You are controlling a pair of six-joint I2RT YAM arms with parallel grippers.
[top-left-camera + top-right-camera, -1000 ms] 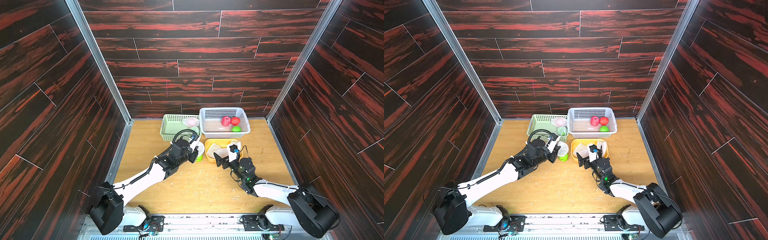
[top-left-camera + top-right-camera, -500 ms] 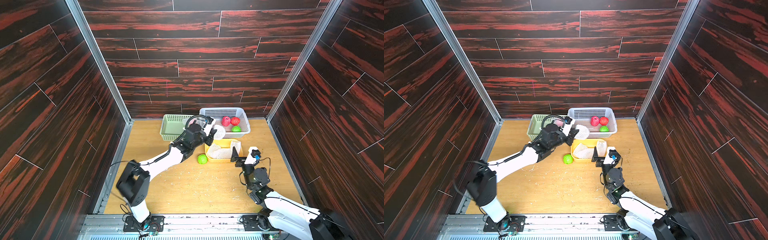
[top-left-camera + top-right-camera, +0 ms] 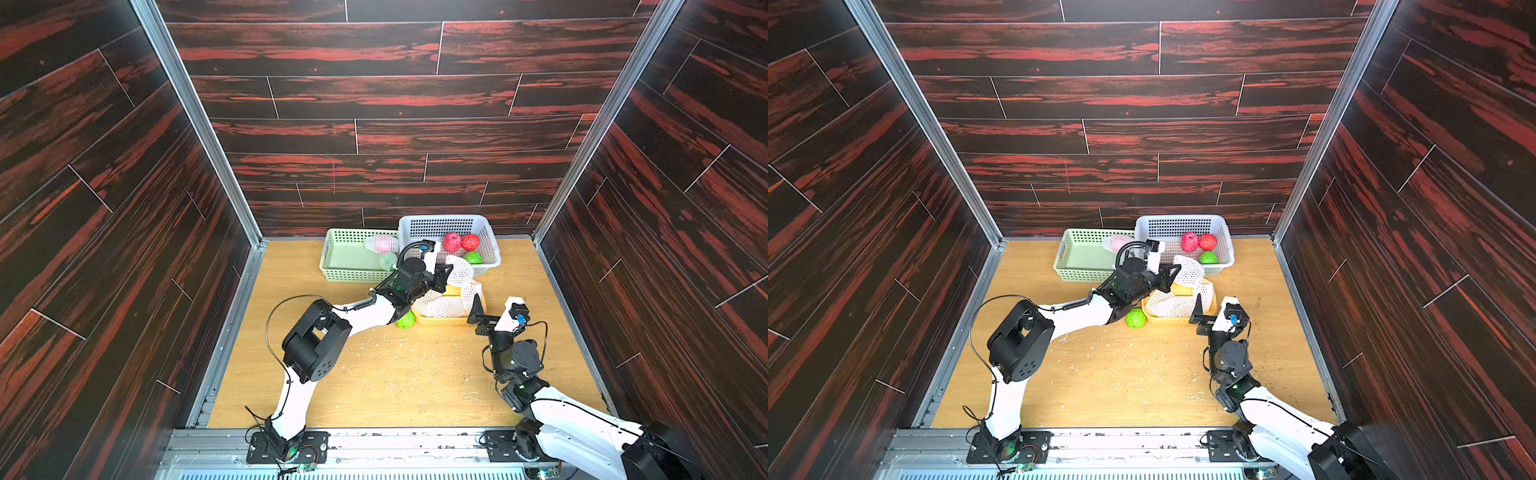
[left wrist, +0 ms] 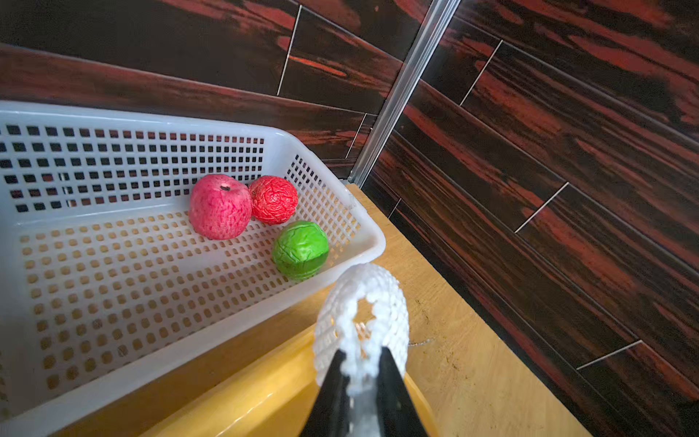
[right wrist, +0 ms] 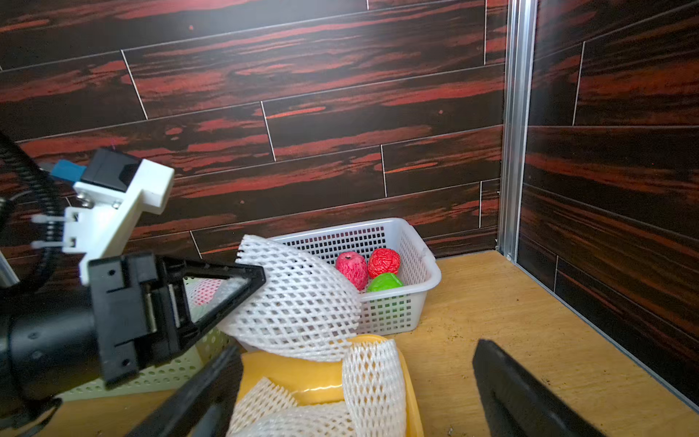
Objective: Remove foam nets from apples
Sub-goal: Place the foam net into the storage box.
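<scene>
On the wooden table (image 3: 374, 386) inside the dark panelled cell, left arm (image 3: 365, 313) reaches far across toward the back, right arm (image 3: 515, 361) sits nearer the front at its own side. White basket (image 3: 449, 226) and green basket (image 3: 345, 266) stand side by side, touching, at the back wall; yellow tray (image 3: 442, 321) lies just in front of the white one. Left gripper (image 4: 361, 363) is pinched tight on the held foam net (image 5: 302, 302), an empty white mesh sleeve hanging above the tray, close to the white basket's front wall. Right gripper (image 3: 493, 312) has its jaws spread wide and holds nothing, hovering at the tray's near right corner. Loose foam nets (image 3: 440, 305) lie limp in the tray, one standing as a tube. Netted apples (image 3: 382, 243), one pinkish, one greenish, sit at the right end of the green basket. Two bare red apples (image 4: 219, 206) and a green apple (image 4: 300, 249) are bunched in the white basket's far right corner. Bare green apple (image 3: 1136, 319) rests on the table against the tray's front left corner. White crumbs (image 3: 395, 349) are scattered mid-table.
</scene>
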